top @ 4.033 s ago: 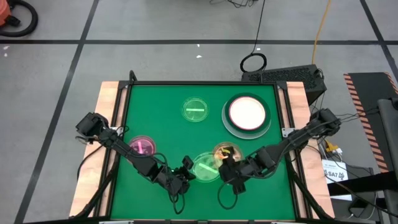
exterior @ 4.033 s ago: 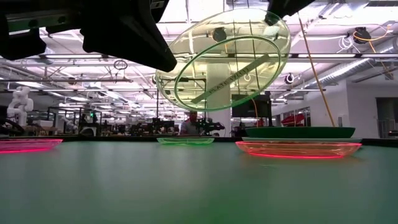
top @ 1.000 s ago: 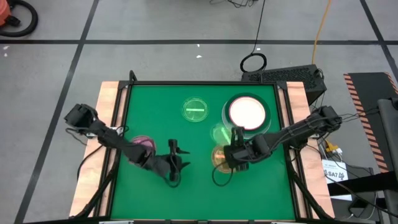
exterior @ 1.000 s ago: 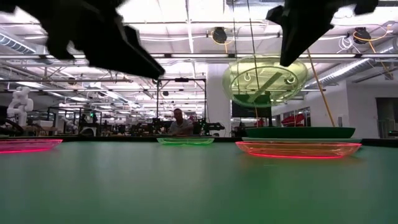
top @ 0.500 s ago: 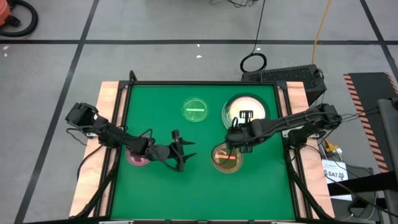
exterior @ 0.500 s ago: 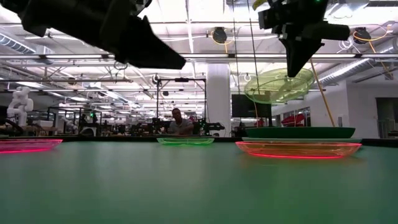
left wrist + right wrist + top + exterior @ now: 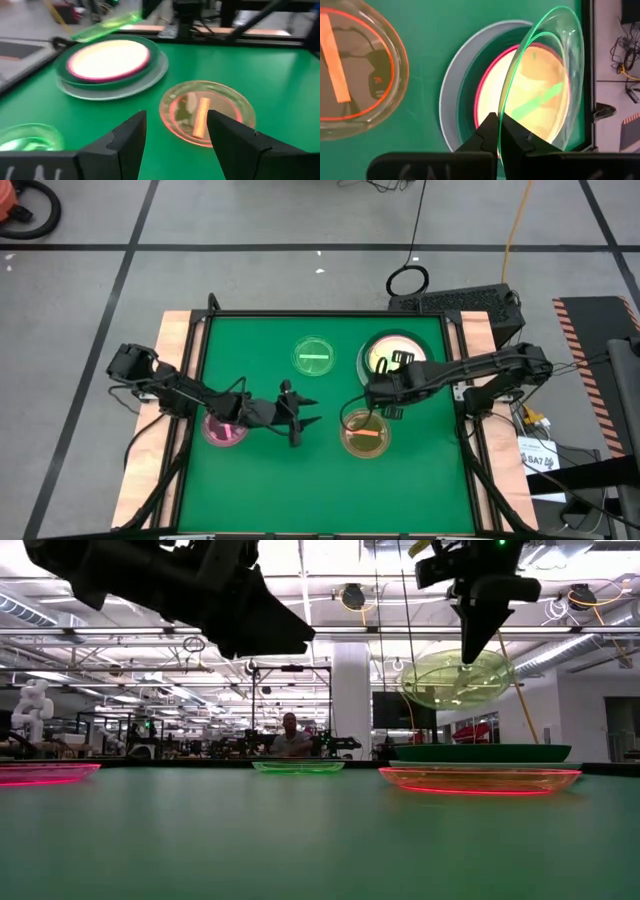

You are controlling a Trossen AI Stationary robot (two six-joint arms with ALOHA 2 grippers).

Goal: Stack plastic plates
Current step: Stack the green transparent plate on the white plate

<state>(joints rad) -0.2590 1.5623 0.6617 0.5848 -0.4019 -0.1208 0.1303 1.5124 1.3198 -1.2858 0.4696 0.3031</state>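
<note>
Right claw (image 7: 498, 131): pinching rim of translucent green dish (image 7: 545, 75), tilted above far-right plate stack (image 7: 368, 380) (likely for adding on top). Left claw (image 7: 175, 137): spread, idle mid-surface.

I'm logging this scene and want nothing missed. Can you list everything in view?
Stacked plates: three, pale blue, dark green, cream with hot pink rim on top; far right of the table.
Held green dish: one, translucent green; tilted above the stack, rim pinched by the right tool.
Amber dish: one, translucent with orange bar; near side, in front of the stack.
Green dish: one, translucent green; far middle.
Pink dish: one, translucent pink; left side, partly under the left arm.
Table: one, green top.
Left tool: open, empty, mid-table.
Right tool: shut on the held dish.
</note>
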